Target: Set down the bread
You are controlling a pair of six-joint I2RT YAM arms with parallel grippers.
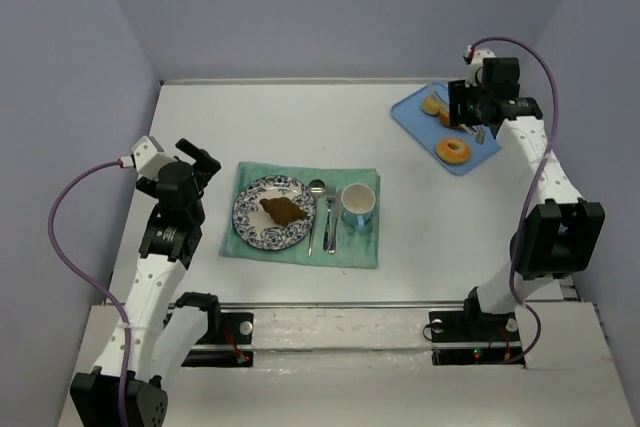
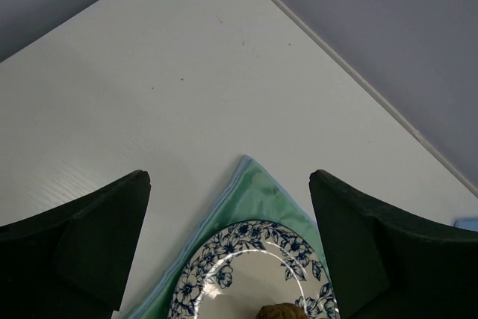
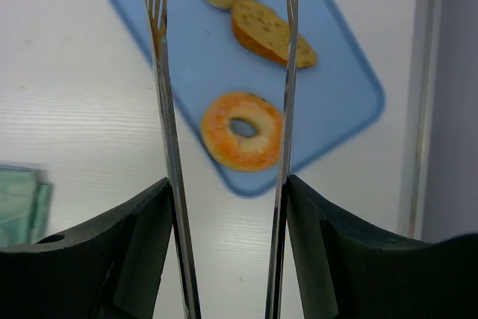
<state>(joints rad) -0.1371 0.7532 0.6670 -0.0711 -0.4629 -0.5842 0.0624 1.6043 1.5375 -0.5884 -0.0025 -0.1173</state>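
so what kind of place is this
Probably a robot lab staged as a dining table: plain walls box in the white table, with a plate on a green mat and tongs over a blue tray.

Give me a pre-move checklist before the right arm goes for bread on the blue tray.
1. Tongs held by right gripper: ok, both arms rest against the fingers.
2. Tongs open and empty: ok, nothing between the tips.
3. Ring-shaped bread lined up: not ok, the tong tips are past it, over the other bread on the tray.
4. Height above the bread: cannot tell.
5. Plate free: not ok, a brown pastry lies at its centre.
6. Left gripper out of the way: ok, open, empty, left of the plate.
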